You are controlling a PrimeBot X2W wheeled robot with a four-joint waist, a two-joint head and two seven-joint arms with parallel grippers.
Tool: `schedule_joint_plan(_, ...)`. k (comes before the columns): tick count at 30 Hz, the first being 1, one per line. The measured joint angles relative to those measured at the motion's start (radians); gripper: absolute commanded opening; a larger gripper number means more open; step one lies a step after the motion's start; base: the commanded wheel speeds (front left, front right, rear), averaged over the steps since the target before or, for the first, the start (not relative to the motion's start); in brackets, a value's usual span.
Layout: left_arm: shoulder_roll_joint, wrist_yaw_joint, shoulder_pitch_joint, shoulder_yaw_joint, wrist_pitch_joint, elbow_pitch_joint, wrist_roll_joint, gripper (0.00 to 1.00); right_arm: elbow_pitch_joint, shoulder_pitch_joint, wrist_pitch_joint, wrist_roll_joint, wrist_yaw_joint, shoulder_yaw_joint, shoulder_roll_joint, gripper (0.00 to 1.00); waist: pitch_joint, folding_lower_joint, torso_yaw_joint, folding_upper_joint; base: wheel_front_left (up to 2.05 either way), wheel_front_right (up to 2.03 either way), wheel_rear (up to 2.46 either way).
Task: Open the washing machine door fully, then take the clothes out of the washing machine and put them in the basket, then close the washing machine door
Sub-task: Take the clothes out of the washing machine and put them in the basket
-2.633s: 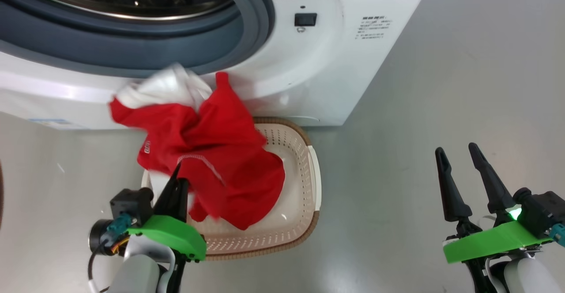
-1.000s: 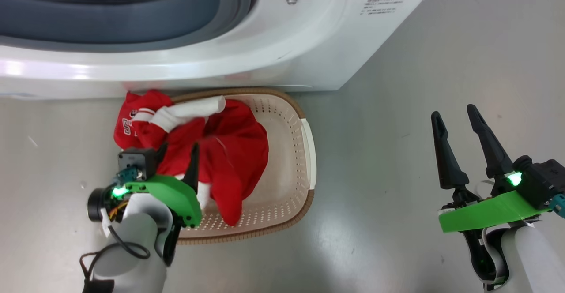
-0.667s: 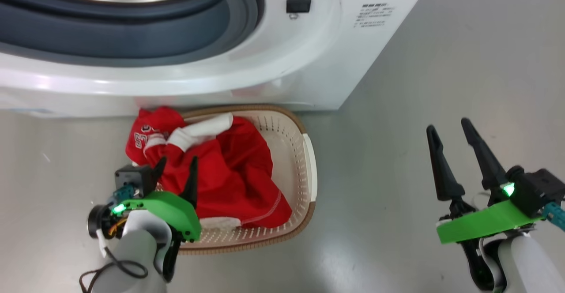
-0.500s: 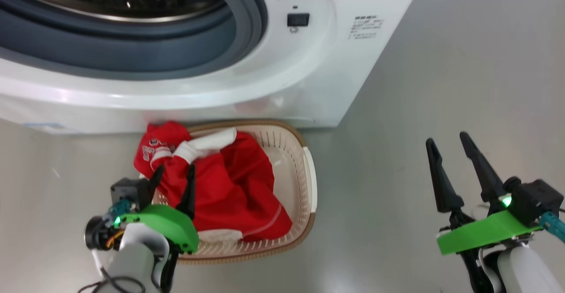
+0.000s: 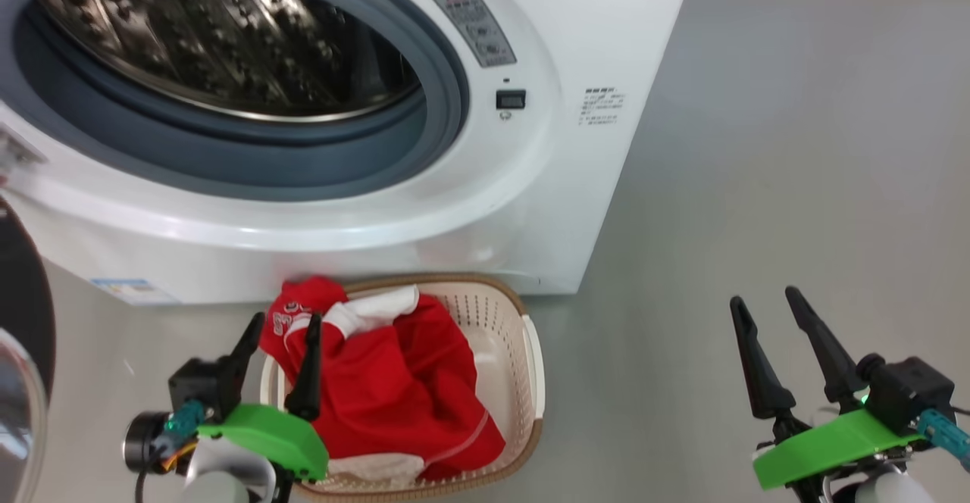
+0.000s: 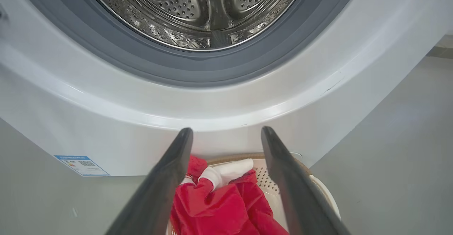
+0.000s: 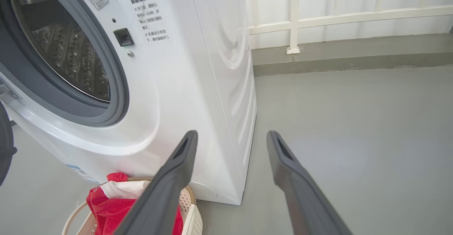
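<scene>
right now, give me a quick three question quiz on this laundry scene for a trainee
1. True or false: the clothes lie in the basket.
2. The left gripper is: A open, B shut on clothes, C shut and empty.
3. Fill in: the drum looks ___, and the door stands ___.
Key: 1 true; 2 A; 3 empty, open.

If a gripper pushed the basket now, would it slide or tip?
The basket looks like thin perforated plastic, so probably light and apt to slide on the smooth floor. The clothes heap toward its left, so lifting could tilt it.
</scene>
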Motion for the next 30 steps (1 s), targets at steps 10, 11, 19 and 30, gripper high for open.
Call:
schedule_joint_plan(10, 0.002, -0.007, 0.123, 0.040, 0.000, -0.164, 0.007, 1.00, 0.004, 0.056, 0.000, 0.001, 0.000, -0.002, 0.000, 1.00, -0.094, -0.0001, -0.002, 0.0000, 0.00, 0.00, 0.00)
schedule_joint_plan(11, 0.002, -0.007, 0.136, 0.043, 0.000, -0.180, 0.007, 1.00, 0.004, 0.062, 0.000, 0.001, 0.000, -0.002, 0.000, 1.00, -0.103, 0.0000, -0.002, 0.0000, 0.00, 0.00, 0.00)
schedule_joint_plan(19, 0.007, -0.008, 0.256, 0.075, 0.000, -0.312, 0.007, 1.00, 0.003, 0.122, 0.000, 0.017, 0.000, -0.004, -0.002, 1.00, -0.166, 0.0000, -0.007, 0.0000, 0.00, 0.00, 0.00)
schedule_joint_plan(30, 0.011, -0.009, 0.394, 0.099, 0.000, -0.445, 0.007, 1.00, -0.011, 0.173, 0.000, 0.027, 0.000, -0.016, 0.000, 1.00, -0.214, 0.0000, -0.006, 0.0000, 0.00, 0.00, 0.00)
